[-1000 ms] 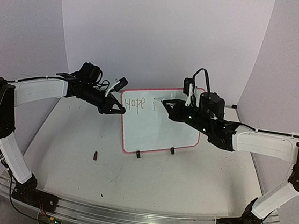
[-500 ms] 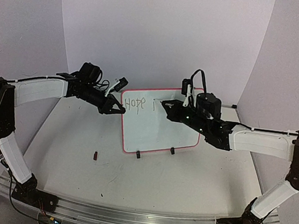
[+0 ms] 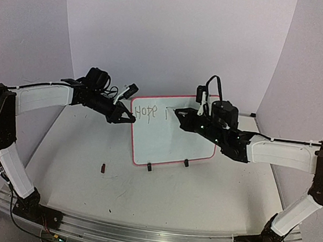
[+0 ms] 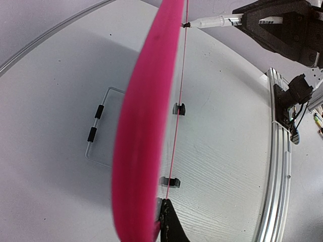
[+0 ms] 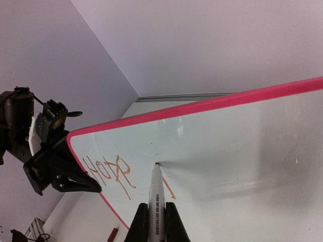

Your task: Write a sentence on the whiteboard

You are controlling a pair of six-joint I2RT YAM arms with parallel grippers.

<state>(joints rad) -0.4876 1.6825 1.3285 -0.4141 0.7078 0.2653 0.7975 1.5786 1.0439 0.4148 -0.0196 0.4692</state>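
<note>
The whiteboard (image 3: 171, 137) stands upright on the table, white with a red-pink rim. Its top left carries the sentence (image 3: 148, 111), which reads "Hope" plus one stroke. My left gripper (image 3: 128, 119) is shut on the board's left edge. In the left wrist view the rim (image 4: 144, 126) is a blurred pink band right at my left gripper (image 4: 161, 217). My right gripper (image 3: 188, 115) is shut on a white marker (image 5: 155, 184). The marker's tip touches the board just above the lone stroke (image 5: 169, 187), to the right of "Hope" (image 5: 108, 174).
A small dark-red cap (image 3: 104, 167) lies on the table, left of the board's two black feet (image 3: 149, 167). A wire stand (image 4: 96, 126) shows behind the board. A metal rail (image 3: 137, 235) runs along the near edge. Walls close in the back and sides.
My right gripper and the marker have edged slightly left along the board. The writing looks the same. My left arm has not moved.
</note>
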